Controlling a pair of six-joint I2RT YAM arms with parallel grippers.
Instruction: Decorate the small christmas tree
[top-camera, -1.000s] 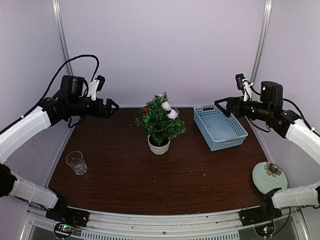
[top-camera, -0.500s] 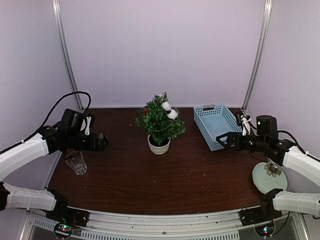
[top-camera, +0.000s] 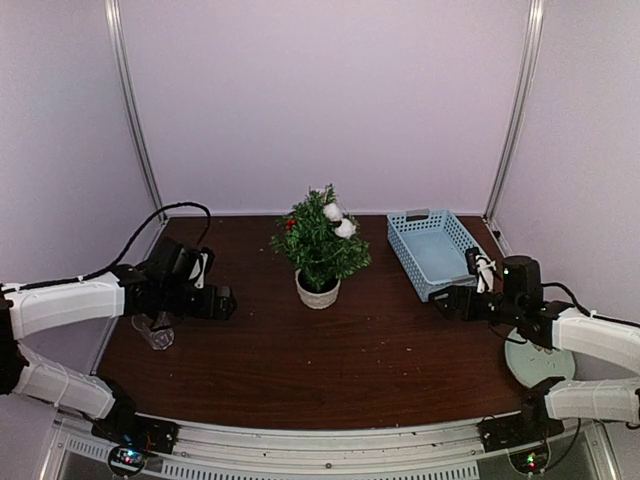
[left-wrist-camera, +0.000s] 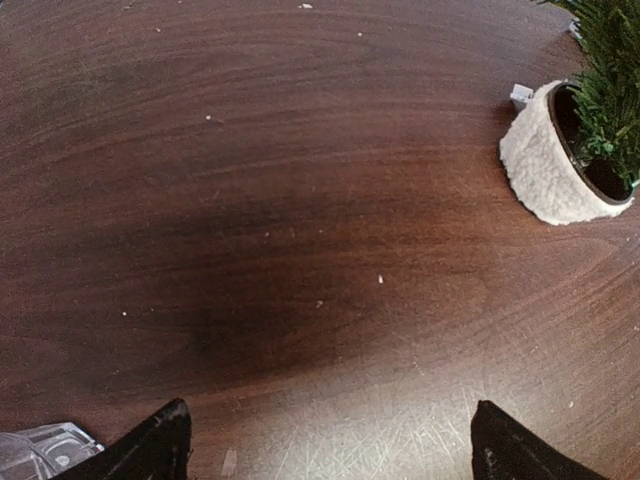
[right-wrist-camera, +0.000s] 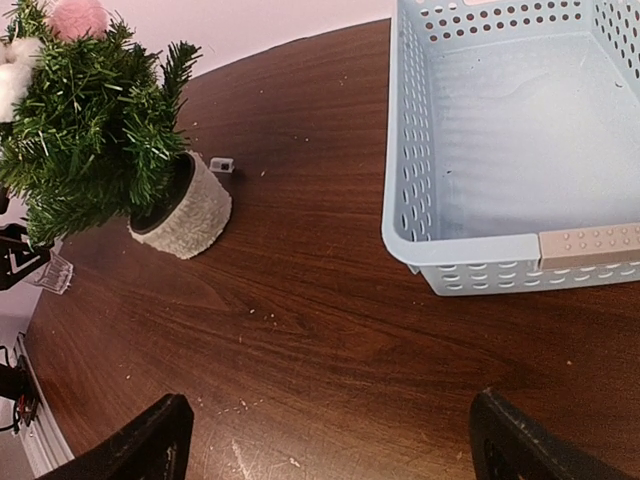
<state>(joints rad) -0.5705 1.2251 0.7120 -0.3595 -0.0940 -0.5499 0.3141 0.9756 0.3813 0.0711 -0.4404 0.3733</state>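
While both arms sit low over the dark wooden table (top-camera: 330, 360), the small christmas tree (top-camera: 320, 240) stands upright in its white fuzzy pot (top-camera: 318, 291), about mid-table toward the back wall

Left gripper (top-camera: 222, 303) is left of the tree, well apart from it, jaws spread wide with nothing between them; left wrist view shows both dark fingers (left-wrist-camera: 150, 450) at the frame's bottom corners, only bare wood in the gap, and the pot at upper right

Right gripper (top-camera: 440, 300) is right of the tree, also apart from it, jaws wide, holding nothing; in its wrist view only tabletop shows between the fingertips (right-wrist-camera: 150, 440)

White puff balls (top-camera: 340, 220) sit on the tree's upper right side, and a small red bit (top-camera: 290, 224) on its upper left; right wrist view also shows a pink ball (right-wrist-camera: 78, 15) near the top

Tiny white tag-like piece (right-wrist-camera: 222, 164) lies on the table just beside the pot, can't tell what it is

Light-blue perforated plastic basket (top-camera: 403, 250) is right of the tree, nothing visible inside

Clear drinking glass (top-camera: 153, 330) is far left of the tree, partly behind the left arm

Pale round plate with a flower motif (top-camera: 540, 350) is far right of the tree, toward the front edge, partly covered by the right arm
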